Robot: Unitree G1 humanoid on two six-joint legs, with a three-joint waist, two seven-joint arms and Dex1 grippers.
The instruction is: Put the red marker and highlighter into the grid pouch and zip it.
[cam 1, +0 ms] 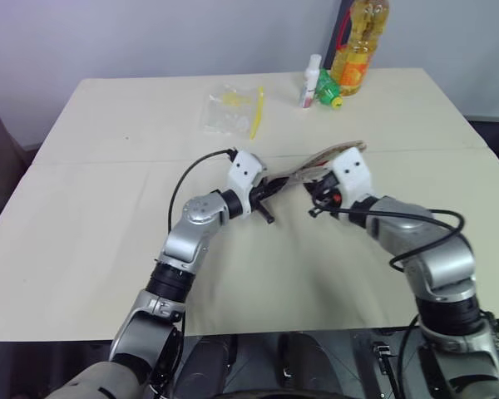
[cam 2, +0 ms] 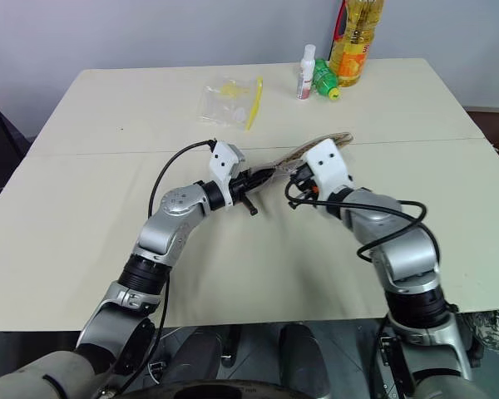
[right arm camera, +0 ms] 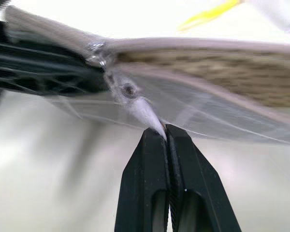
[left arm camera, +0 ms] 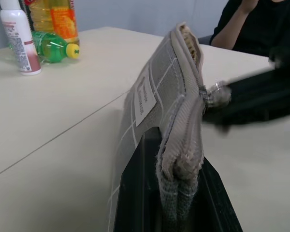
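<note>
Zipping step in hand, by the look of it. Right gripper [right arm camera: 165,133] pressed together on the white pull cord [right arm camera: 144,112] of the grid pouch [left arm camera: 157,104], pinching its tip just below the zipper slider. Left gripper [left arm camera: 176,188] clamped on the pouch's near end, holding it on edge above the table [cam 1: 108,241]. Both forearms reaching inward toward each other, grippers close together. Next: opening both grippers. Marker and highlighter presumably inside; cannot tell.
</note>
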